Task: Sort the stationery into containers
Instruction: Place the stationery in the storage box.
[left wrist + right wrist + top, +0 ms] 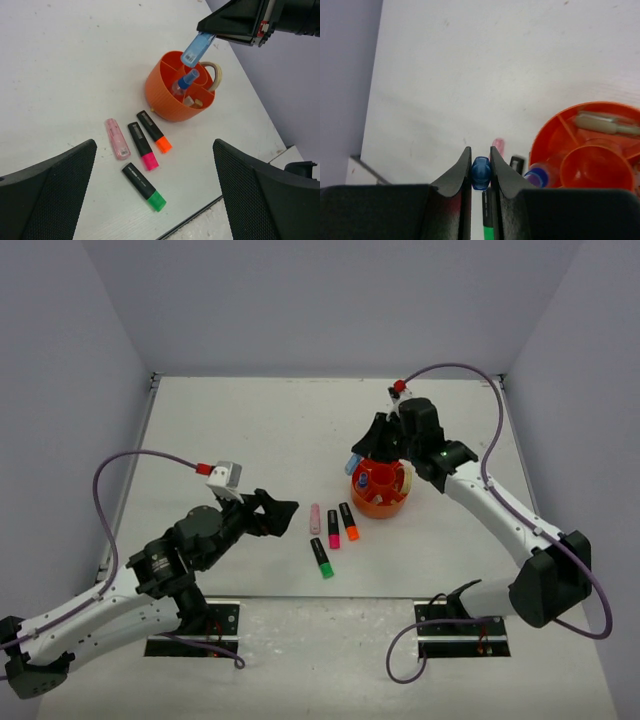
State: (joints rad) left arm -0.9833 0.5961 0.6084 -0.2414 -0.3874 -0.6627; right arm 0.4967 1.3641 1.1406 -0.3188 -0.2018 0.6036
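My right gripper [480, 172] is shut on a blue marker [481, 173], held tilted just above the left rim of the orange organiser [381, 502]; the marker also shows in the left wrist view [197, 49]. The organiser [165, 95] holds a cream tape roll [216, 75] and a blue-capped item [187, 81]. On the table left of it lie a pastel pink marker [117, 139] and black markers with pink [143, 146], orange [154, 131] and green [144, 186] caps. My left gripper [282, 514] is open and empty, hovering left of these markers.
The table's near edge [195, 217] runs just below the green-capped marker. The right arm [500, 510] reaches over the table's right side. Purple cables [140, 457] loop from both wrists. Grey walls enclose the table.
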